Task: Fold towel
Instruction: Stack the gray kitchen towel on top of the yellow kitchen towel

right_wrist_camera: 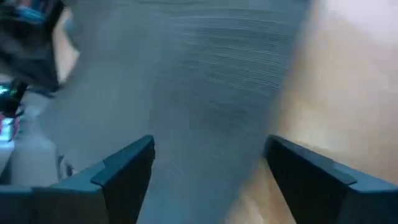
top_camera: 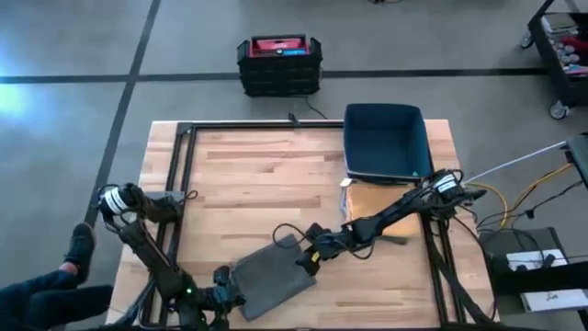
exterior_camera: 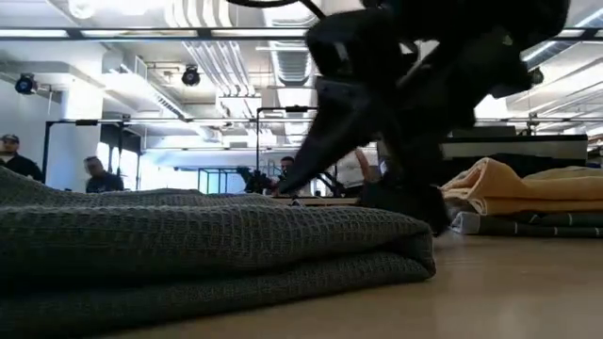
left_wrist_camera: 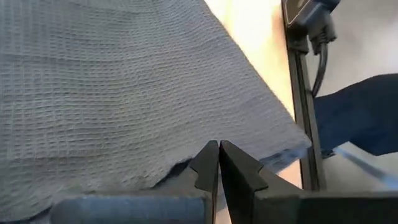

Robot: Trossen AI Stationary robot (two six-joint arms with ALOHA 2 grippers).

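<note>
A grey waffle-weave towel (top_camera: 271, 274) lies folded in layers near the table's front edge; in the low view its rounded fold (exterior_camera: 405, 250) rests on the wood. My left gripper (top_camera: 225, 292) is at the towel's left end, its fingers shut (left_wrist_camera: 219, 149) over the cloth's edge. My right gripper (top_camera: 308, 260) is at the towel's right end and stands open (right_wrist_camera: 211, 168) above the cloth, one finger on either side of the grey surface. My left gripper has its shut fingertips over the towel's edge (left_wrist_camera: 186, 163) at its left end. No cloth shows between the fingers, and I cannot tell whether they touch the towel.
A blue bin (top_camera: 386, 142) stands at the far right, with tan folded cloth (top_camera: 372, 198) in front of it, also seen in the low view (exterior_camera: 509, 184). A black crate (top_camera: 278, 62) sits on the floor beyond the table. People show in the room behind.
</note>
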